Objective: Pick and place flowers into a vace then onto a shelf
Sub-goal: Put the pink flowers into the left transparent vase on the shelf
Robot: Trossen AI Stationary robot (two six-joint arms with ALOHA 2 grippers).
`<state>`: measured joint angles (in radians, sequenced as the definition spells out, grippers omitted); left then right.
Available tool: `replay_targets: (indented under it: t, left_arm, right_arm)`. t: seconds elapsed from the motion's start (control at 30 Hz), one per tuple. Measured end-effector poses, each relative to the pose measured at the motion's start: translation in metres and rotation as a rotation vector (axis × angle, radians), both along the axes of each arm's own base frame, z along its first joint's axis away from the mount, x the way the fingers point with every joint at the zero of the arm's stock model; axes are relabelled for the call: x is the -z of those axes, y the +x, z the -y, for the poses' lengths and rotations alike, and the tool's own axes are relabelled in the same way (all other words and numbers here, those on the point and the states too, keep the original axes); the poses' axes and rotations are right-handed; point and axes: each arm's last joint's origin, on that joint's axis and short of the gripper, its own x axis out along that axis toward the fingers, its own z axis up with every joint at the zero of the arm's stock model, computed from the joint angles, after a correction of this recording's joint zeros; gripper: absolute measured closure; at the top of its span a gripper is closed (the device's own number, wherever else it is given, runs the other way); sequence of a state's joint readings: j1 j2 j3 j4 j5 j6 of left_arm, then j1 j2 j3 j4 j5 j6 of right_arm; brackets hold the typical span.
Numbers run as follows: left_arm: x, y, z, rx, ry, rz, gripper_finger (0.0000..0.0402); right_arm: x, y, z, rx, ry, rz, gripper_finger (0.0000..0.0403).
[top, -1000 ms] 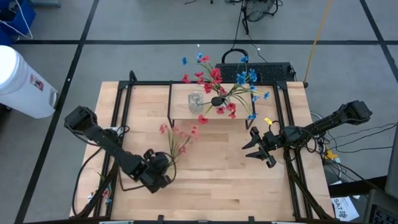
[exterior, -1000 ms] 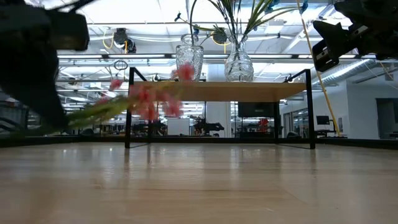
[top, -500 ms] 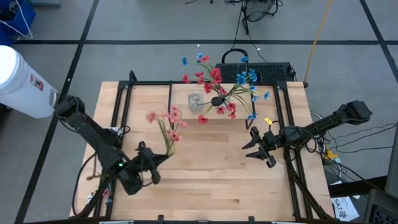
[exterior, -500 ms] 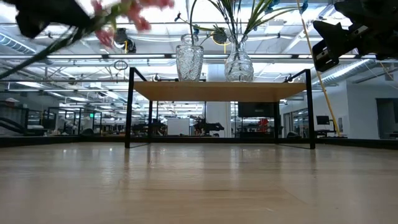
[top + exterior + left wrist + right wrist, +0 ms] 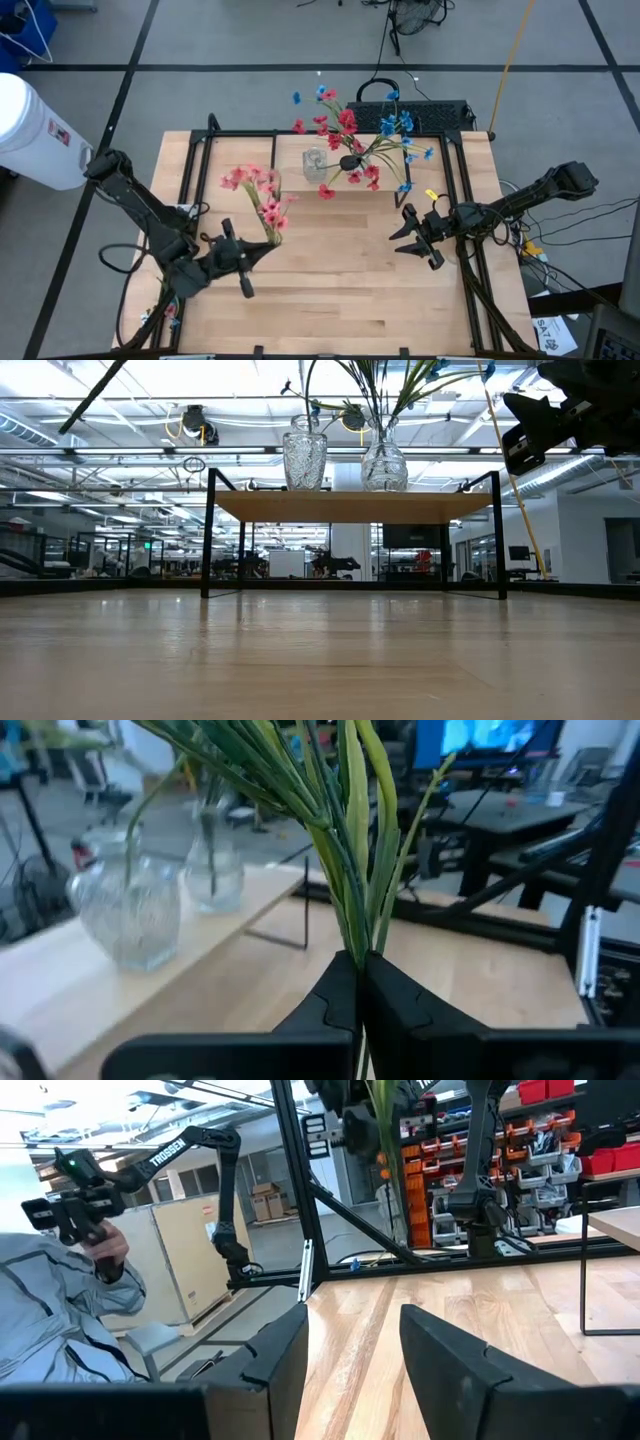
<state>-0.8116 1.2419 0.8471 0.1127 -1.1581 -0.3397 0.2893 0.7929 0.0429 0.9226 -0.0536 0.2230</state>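
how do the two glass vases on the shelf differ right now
The left vase holds a single stem, while the right vase holds green stems. From above, red and blue flowers spread from the right vase, but a single stem rises from the left vase. The left vase looks straighter sided; the right vase is rounder. Both are clear glass and upright on the shelf.

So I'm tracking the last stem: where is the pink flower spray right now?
In the high view the pink flower spray is pinched by the shut left gripper, over the table's left half, its blossoms near the low wooden shelf's left end.
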Motion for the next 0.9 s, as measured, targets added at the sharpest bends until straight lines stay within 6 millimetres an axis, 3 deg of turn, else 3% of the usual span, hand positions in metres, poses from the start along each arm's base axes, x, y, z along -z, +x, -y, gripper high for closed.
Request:
replay_targets:
  t: [0.9]
  left_arm:
    - [-0.006,0.014,-0.011,0.033,0.018,0.008,0.0396]
  right_arm:
    - [0.0,0.0,0.0,0.0,0.0,0.0,0.0252]
